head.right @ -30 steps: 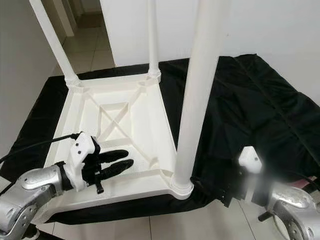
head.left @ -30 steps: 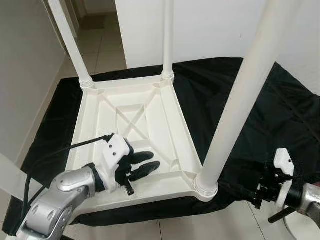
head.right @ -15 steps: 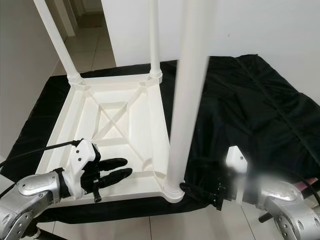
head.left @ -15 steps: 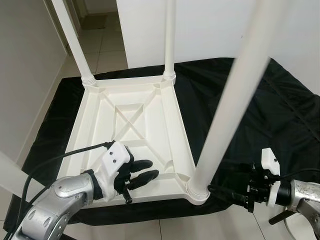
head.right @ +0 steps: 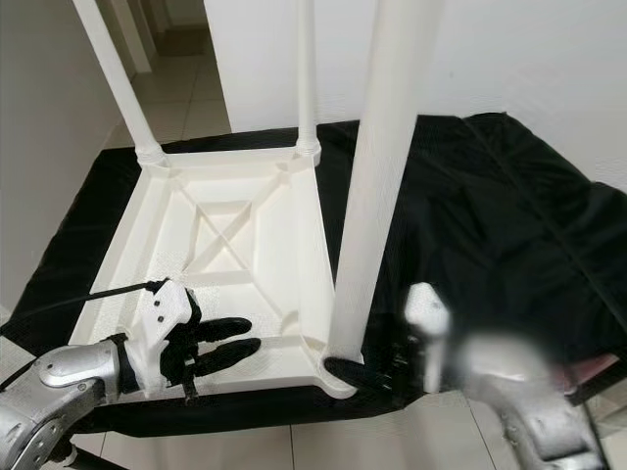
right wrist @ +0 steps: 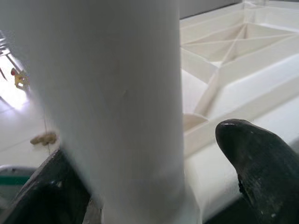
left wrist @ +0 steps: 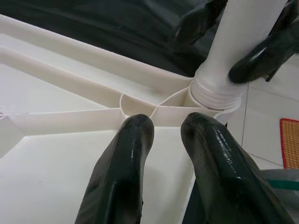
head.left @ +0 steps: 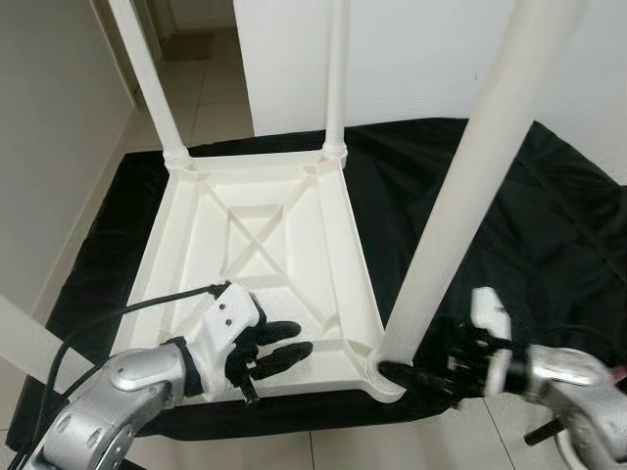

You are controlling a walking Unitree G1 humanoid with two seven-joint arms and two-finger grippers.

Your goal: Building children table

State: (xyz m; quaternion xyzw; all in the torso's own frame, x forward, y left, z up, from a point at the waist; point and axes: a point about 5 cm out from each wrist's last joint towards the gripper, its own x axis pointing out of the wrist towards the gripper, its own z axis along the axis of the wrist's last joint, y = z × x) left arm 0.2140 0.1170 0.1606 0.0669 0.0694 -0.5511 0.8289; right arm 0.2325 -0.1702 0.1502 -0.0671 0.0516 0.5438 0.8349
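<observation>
Your upturned white children's table [head.left: 265,245] lies on the black cloth [head.left: 549,225] with four legs [head.left: 480,166] up. Right gripper [head.left: 392,373] straddles the near-right corner leg, jaws spread. Left gripper [head.left: 279,346] hovers slightly parted, empty, over the table's underside.

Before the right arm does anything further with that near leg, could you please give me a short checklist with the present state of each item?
1. Tabletop lies upside down on the black cloth: ok.
2. Near leg stands in its corner socket: ok; fully seated: cannot tell.
3. Right end effector straddles the near leg just above the socket, one finger on each side: ok; firm grip: cannot tell.
4. Left end effector hovers, fingers slightly apart, over the tabletop's underside near that corner, holding nothing: ok.
5. Two far legs upright in their corners: ok.
6. Fourth leg fitted at the near left corner: ok.
</observation>
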